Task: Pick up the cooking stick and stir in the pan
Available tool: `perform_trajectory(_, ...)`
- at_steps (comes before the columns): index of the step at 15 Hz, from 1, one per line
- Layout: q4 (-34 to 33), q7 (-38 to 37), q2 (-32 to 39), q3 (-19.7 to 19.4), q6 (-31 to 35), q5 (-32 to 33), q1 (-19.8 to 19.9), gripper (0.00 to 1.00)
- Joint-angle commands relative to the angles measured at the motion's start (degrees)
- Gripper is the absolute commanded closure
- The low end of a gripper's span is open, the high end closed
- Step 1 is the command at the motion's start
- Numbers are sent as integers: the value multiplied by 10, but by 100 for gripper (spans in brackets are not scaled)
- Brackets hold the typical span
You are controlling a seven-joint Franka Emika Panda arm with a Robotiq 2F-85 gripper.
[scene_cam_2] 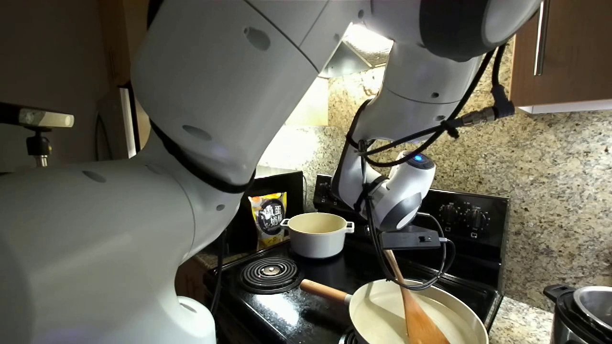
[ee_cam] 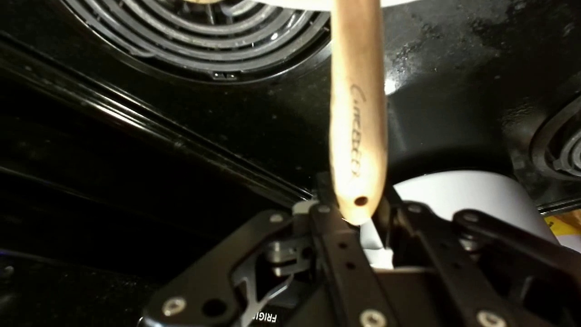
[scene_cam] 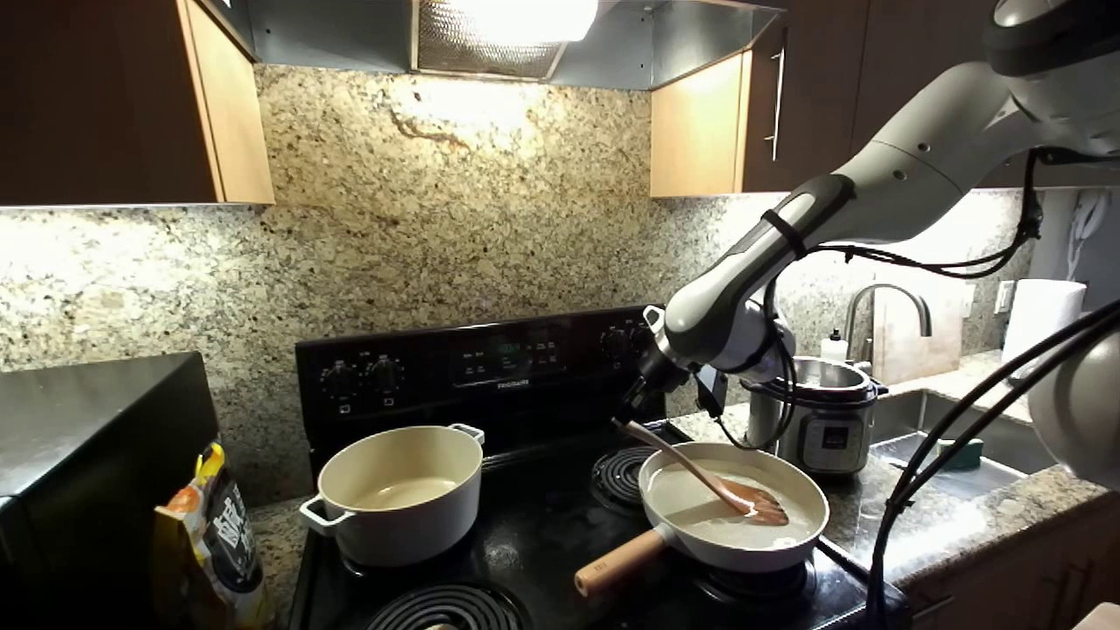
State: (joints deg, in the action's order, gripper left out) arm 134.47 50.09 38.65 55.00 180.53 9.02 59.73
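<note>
Pincer: jaws nearly together, one each side of the stick's end, by its small hole, gripping it as far as I can see. From the pincer the stick slopes down across the rim of the pan, its blade lying inside, in what looks like clear liquid. Whether stick and rim touch, I can't tell. Lower than the pincer, on its side away from the pan, stands the pot; the bag is beyond it. The cooker stands farther out, near the pan.

I judge the pick-up done and the stir in hand, or about to begin. Next should come a slow, level sweep of the blade round the pan. Held so near its end, the stick may swivel, so grip firmly and push gently.
</note>
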Motion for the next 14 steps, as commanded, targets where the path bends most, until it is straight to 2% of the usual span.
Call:
perform_trajectory(1, 9, -47, -56, -35, 24, 24, -48, 89)
perform_trajectory(4, 7, -54, -76, -66, 34, 38, -90, 89)
perform_trajectory(9, -3, -90, -130, -144, 41, 53, -212, 89)
perform_trajectory(10, -3, -70, -139, -158, 42, 31, -237, 89)
perform_trajectory(14, -5, -64, -144, -200, 42, 35, -300, 89)
